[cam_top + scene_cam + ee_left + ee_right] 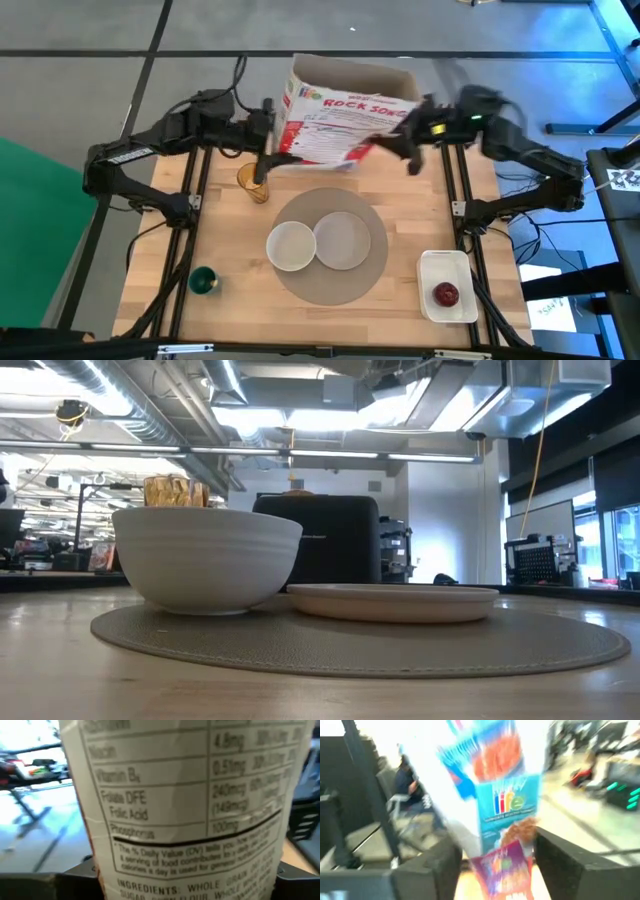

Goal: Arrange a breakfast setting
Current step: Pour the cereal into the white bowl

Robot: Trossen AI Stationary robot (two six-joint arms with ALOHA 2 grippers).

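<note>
A white cereal box (340, 115) with red lettering hangs over the table's far side between my two arms, its printed front facing up. My left gripper (268, 128) is shut on its left side. My right gripper (405, 140) is open, with a finger (435, 865) on either side of the box's right narrow side (505, 810). The white bowl (291, 246) and white plate (345, 240) sit on the round grey placemat (375, 275). The amber tumbler (252, 181) stands left of the mat. The red apple (446, 294) lies on the white tray. My left gripper pinches the cereal box across its narrow nutrition-facts side (150, 820), with one finger (75, 875) against each broad face. The fingers come in roughly level from the table's left. The box is lifted clear of the table and tilted.
A white rectangular tray (448, 268) sits at the near right. A small green cup (203, 282) stands at the near left. Bare wood lies near the front edge between them. In the low view the bowl (205, 560) hides most of the tumbler (175, 490).
</note>
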